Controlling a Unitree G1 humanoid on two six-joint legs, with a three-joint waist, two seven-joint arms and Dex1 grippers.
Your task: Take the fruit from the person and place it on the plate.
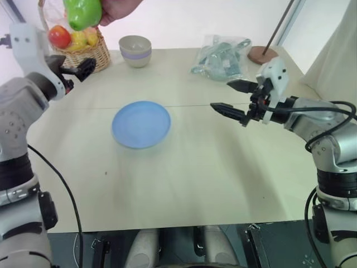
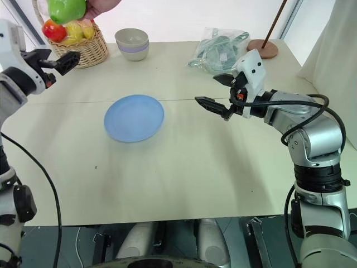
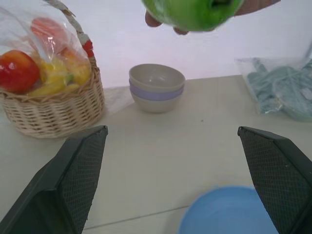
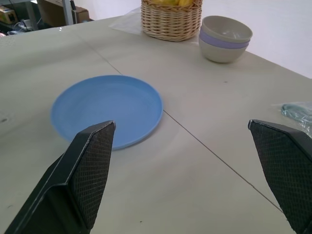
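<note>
At the far left, the person's hand (image 1: 120, 10) holds the green fruit (image 1: 82, 13) up in the air above the wicker basket (image 1: 89, 54). The fingers wrap the fruit from behind, and it hangs clear of the table (image 1: 212, 184).

The left gripper (image 1: 83, 68) is raised at the left edge of the table, just below the fruit and in front of the basket, pointing toward the far side. Its jaws stand wide apart with nothing between them; in the left wrist view the two black fingers (image 3: 73, 175) frame the scene, and the fruit sits high above the gap, apart from both.

The basket holds a red apple (image 1: 59, 37) and yellow fruits in clear plastic. Just to its right stands a stack of small beige and lavender bowls.

The blue plate (image 1: 141, 124) lies flat near the middle of the table, left of centre, with nothing on it. It is well apart from the fruit, nearer to the robot.

A clear bag of grey-green items (image 1: 222, 56) lies at the far right, beside a round brown stand base (image 1: 262, 54).

The right gripper (image 1: 230, 98) hovers over the table to the right of the plate, pointing left toward it. Its jaws are spread wide and hold nothing.
</note>
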